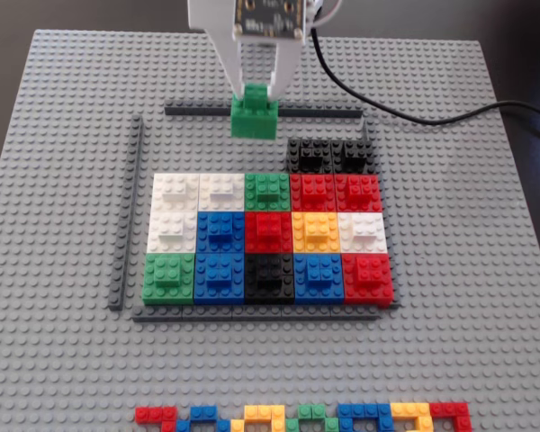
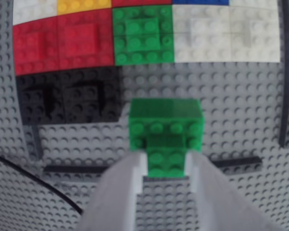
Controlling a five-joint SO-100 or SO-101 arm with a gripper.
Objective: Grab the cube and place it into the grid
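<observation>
Carry step, by the look of it. The gripper (image 1: 255,90) is pinching the small top brick of the cube (image 1: 255,117), one white finger (image 2: 123,185) pressing on each side of it in the wrist view.

The cube is sitting at, or hanging just over, the dark strip (image 1: 328,112) along the grid's (image 1: 126,243) far edge (cannot tell whether it is touching the baseplate (image 1: 54,135)). It is lying outside the coloured blocks, behind the open top row, left of the two black blocks (image 1: 330,155).

Next move, as I am judging it: bring the cube toward the camera in the fixed view, into an open cell of that top row, keeping it square to its neighbours, then press down so the studs seat.

The cube is showing bright green, square, studded, with a smaller green brick centred on top.
</observation>
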